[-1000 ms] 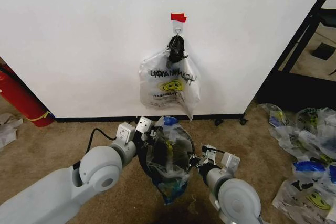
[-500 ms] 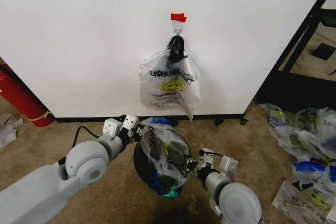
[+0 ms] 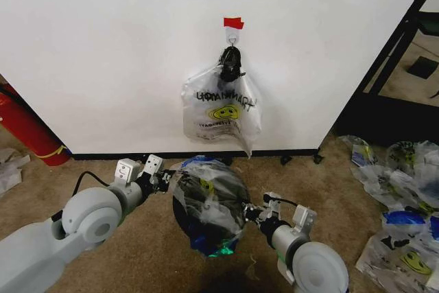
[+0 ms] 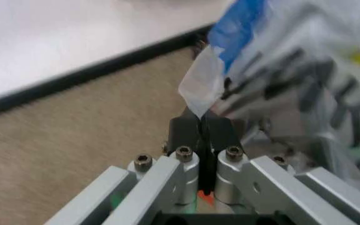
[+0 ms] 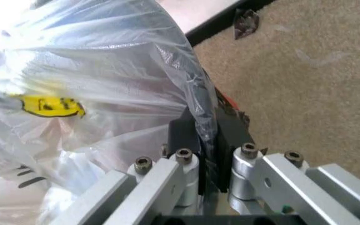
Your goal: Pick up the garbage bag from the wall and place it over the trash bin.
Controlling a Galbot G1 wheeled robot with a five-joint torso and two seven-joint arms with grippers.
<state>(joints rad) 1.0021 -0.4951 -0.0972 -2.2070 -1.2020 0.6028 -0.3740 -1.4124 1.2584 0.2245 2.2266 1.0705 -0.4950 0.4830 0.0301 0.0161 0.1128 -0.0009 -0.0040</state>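
The bag (image 3: 206, 204) sits low in the centre of the head view, stretched over the bin (image 3: 188, 221), whose dark body shows through the plastic, on the carpet just in front of the wall (image 3: 103, 46). The left gripper (image 3: 163, 180), at the lower left, is clenched on the bag's edge; its wrist view shows the pads (image 4: 192, 131) pressed together on a thin tongue of film. The right gripper (image 3: 251, 215), at the lower right, is likewise clamped on the opposite edge, with plastic bunched between its pads (image 5: 186, 136). The two grips pull the mouth wide apart, and the risks lie there. The film is thin, so a harder pull could tear it at either pinch or slip it out of the left pads, which seem to hold only a narrow strip. The bin looks light, so uneven tension could tip or drag it. If the edges are let go before they sit below the rim, the bag may spring back off. A second bag (image 3: 221, 111) hangs on the hook (image 3: 232, 32) at upper centre, clear of the work.
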